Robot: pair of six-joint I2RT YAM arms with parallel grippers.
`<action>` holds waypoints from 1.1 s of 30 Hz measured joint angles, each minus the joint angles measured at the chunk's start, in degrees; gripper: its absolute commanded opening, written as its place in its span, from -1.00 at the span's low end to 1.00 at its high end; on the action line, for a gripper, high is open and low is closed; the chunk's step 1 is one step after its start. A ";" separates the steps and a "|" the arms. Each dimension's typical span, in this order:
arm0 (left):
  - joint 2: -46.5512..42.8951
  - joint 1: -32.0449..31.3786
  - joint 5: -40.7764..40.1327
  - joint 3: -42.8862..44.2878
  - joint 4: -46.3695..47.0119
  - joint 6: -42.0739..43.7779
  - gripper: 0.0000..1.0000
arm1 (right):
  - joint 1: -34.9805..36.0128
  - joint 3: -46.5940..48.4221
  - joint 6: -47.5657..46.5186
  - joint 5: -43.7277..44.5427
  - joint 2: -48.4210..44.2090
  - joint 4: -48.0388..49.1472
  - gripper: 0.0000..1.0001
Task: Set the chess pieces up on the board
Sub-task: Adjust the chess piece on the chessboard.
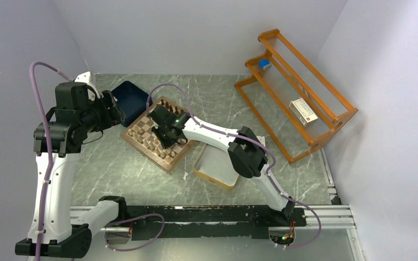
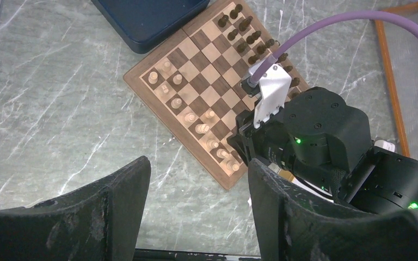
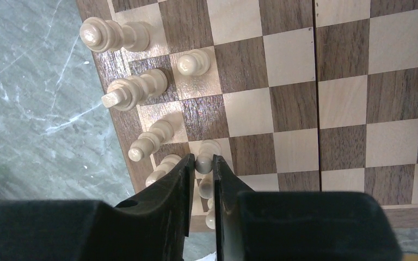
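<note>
**At the pale end of the board, a pawn row half filled**

On the grey marbled surface [image 1: 212, 103] lies the square wooden chessboard of light and dark brown squares [image 1: 143, 149], set cornerwise to the arms. A navy tray [image 1: 133, 98] sits just beside its far-left edge and a silver gold-rimmed tin [image 1: 215, 168] just beside its near-right side. The right gripper [image 3: 203, 163] hangs low over the pale end. Its black fingers are drawn nearly together on the head of a small pale pawn [image 3: 208, 148], which stands over a light square of the second row. Whether the pawn's foot bears on the wood I cannot tell. The left gripper [image 2: 198, 168] hovers off the board's left side, fingers well apart and nothing between them.

By the look of it, the task is well past halfway. The dark brown chessmen [image 2: 245, 33] stand in two rows along the far end, as far as the right arm lets them show. The pale tan chessmen [image 3: 133, 89] are less complete. Taller pieces line the edge row and pawns stand before some of them, but at least two squares of the pawn row are bare in the right wrist view. What is left, I judge, is filling those gaps and whatever the arm hides. Whether more pieces wait in the tin cannot be seen.
</note>
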 measured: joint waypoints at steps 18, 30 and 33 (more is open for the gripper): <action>0.00 0.00 -0.26 0.00 0.00 0.11 0.42 | 0.00 4.07 0.00 0.68 1.86 1.57 -0.62; 0.00 0.00 -0.55 0.00 0.00 0.44 0.42 | 0.11 4.17 0.39 0.70 3.02 1.75 -0.48; 0.00 0.00 -0.63 0.00 0.00 0.44 0.42 | 0.11 4.17 0.50 0.70 3.02 1.75 -0.43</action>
